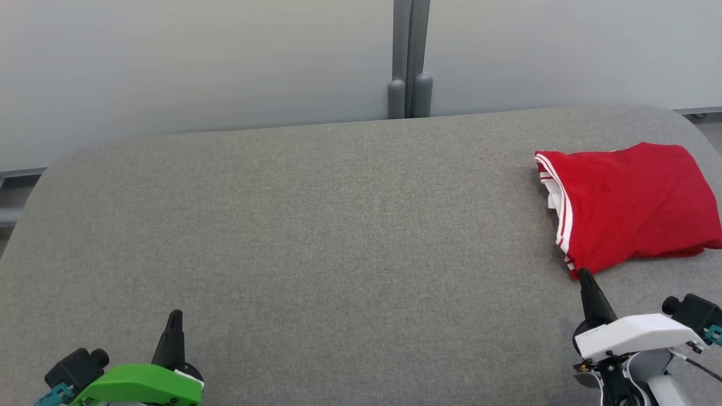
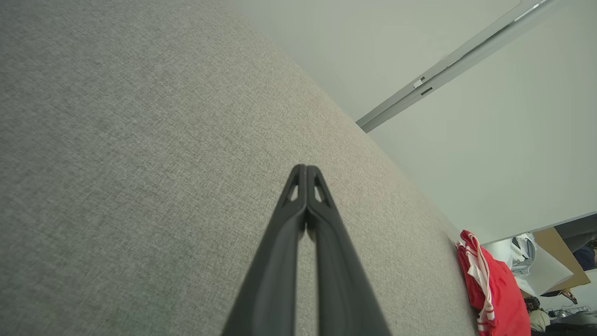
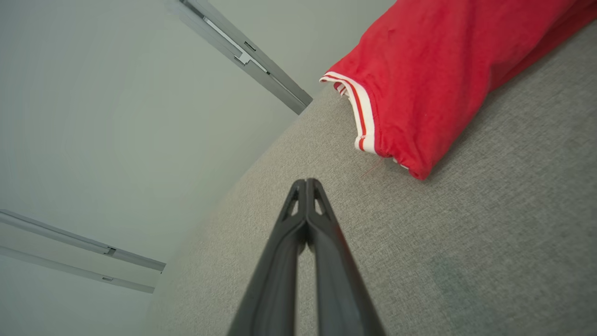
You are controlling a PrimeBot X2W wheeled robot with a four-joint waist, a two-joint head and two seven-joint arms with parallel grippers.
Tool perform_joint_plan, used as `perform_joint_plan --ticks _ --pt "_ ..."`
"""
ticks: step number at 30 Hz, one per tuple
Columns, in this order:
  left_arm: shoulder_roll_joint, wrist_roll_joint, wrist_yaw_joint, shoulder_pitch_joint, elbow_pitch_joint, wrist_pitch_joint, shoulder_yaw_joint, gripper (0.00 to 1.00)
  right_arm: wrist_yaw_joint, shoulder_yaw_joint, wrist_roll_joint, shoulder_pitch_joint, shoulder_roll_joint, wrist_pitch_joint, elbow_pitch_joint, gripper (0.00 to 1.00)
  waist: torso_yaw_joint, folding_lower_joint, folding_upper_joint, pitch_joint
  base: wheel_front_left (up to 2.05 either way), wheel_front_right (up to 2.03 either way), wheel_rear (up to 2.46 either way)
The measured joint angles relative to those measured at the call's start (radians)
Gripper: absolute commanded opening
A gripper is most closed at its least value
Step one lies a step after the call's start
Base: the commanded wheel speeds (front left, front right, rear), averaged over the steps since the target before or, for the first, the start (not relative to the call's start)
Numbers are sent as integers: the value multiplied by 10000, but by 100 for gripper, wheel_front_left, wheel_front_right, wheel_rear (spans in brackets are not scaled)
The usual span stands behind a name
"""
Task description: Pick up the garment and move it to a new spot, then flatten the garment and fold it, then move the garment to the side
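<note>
The garment (image 1: 629, 206) is red with white striped trim and lies folded in a compact bundle at the far right of the grey table (image 1: 338, 225). It also appears in the left wrist view, garment (image 2: 494, 291), and the right wrist view, garment (image 3: 433, 79). My right gripper (image 1: 585, 274) is shut and holds nothing, its tip just short of the bundle's near corner. In its own view the right gripper (image 3: 306, 181) points at bare cloth below the garment's striped edge. My left gripper (image 1: 176, 313) rests shut and holding nothing at the lower left, over bare table, left gripper (image 2: 306, 167).
Pale partition panels with a grey post (image 1: 410, 62) stand behind the table's far edge. The table's corners are rounded. Cluttered room items (image 2: 555, 266) show past the garment in the left wrist view.
</note>
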Motion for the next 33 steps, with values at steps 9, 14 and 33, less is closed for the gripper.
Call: perform_joint_plan --ticks 9,14,33 --pt "-2 -965 -224 -116 123 330 255 0 226 -288 1135 -164 6 301 90 0 31 0 0 49 0 0 0" --pt "-6 -1521 -309 -146 153 441 368 0 337 -474 1762 -240 12 437 148 0 48 0 0 75 0 0 0" --pt "-23 -3567 -759 -567 244 1066 884 0 775 -1087 4128 -580 46 968 349 0 112 0 0 177 0 0 0"
